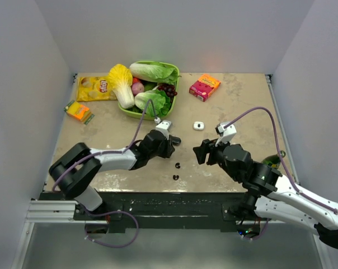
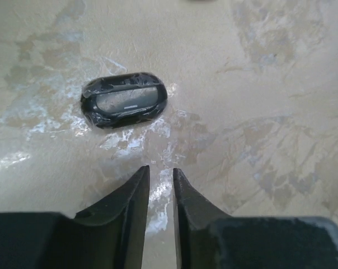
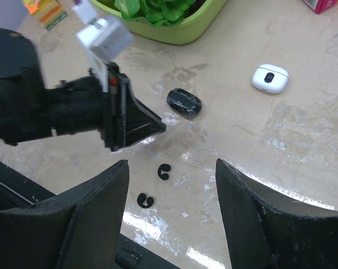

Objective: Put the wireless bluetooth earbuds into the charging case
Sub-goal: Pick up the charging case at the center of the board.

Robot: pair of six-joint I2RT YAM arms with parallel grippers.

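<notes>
Tabletop (image 1: 242, 112): Lay's bag (image 1: 94, 88); left pincer (image 2: 160, 169) barely parted; right pincer (image 3: 172, 163) wide, empty.

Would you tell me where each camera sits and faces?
Top external: high behind the robot, looking down on the table; left arm, right arm show.
Left wrist: on left arm, looks down past left gripper at black oval object.
Right wrist: on right arm, faces left past right gripper at earbuds, charging case.
Shared: both wrists show that object.

Overlooked the table (image 1: 242, 112) from above and behind; rode close at each wrist, facing forward-down, sharing the black oval object (image 3: 184, 103)
</notes>
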